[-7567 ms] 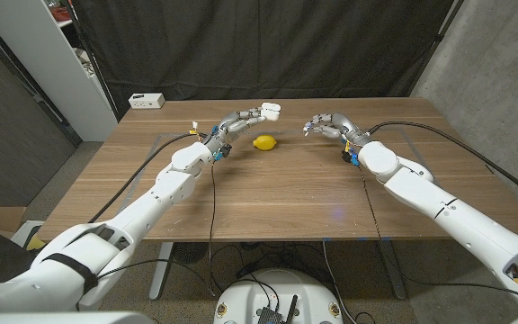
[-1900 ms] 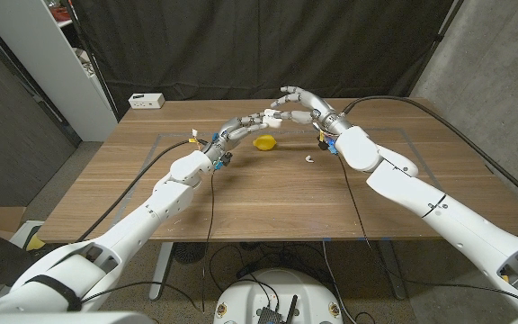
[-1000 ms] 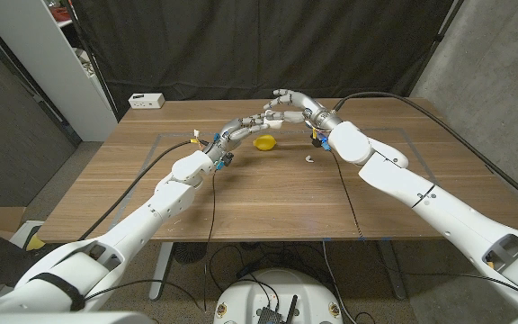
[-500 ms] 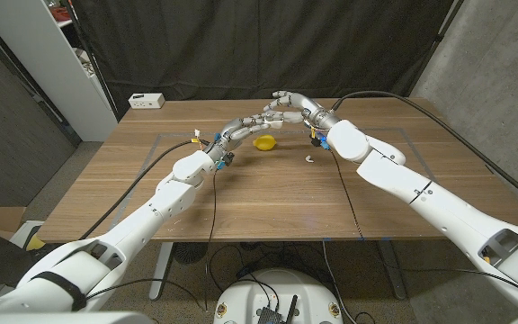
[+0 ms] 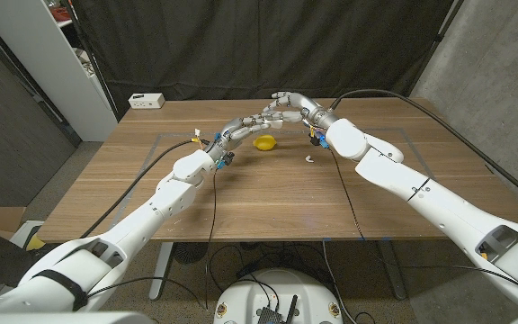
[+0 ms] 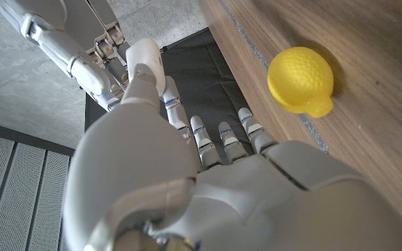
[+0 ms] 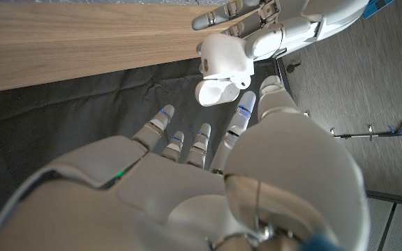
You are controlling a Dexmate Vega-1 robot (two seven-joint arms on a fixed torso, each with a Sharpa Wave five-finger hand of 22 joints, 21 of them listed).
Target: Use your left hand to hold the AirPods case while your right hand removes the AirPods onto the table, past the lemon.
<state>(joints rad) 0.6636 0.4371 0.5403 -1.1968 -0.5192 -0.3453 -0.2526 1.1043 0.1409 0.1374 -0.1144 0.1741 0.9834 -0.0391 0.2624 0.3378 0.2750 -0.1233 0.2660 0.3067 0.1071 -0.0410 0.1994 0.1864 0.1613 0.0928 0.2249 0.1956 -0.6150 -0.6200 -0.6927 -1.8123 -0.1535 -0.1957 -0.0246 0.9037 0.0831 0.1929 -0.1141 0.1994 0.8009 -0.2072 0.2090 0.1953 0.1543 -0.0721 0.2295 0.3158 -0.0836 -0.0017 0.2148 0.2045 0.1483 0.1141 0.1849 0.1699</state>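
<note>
My left hand (image 5: pixel 239 127) holds the white AirPods case (image 5: pixel 269 119) up above the table, just behind the yellow lemon (image 5: pixel 263 142). In the right wrist view the case (image 7: pixel 223 57) is open, its lid (image 7: pixel 213 91) hanging, pinched by the left hand's fingers (image 7: pixel 271 33). My right hand (image 5: pixel 288 103) hovers over the case with its fingers spread and its thumb (image 7: pixel 274 104) close to the lid; I see nothing held in it. One white AirPod (image 5: pixel 310 159) lies on the table, to the right of the lemon. In the left wrist view the lemon (image 6: pixel 300 80) lies beyond my left hand (image 6: pixel 187 188).
A small white box (image 5: pixel 147 101) sits at the far left corner of the wooden table (image 5: pixel 268 202). Black cables trail from both arms across the tabletop. A dark curtain hangs behind the table.
Since the earliest frame my right hand has swung in from the right to the case, and an AirPod now lies on the table. Over the last second it has stayed almost still.
</note>
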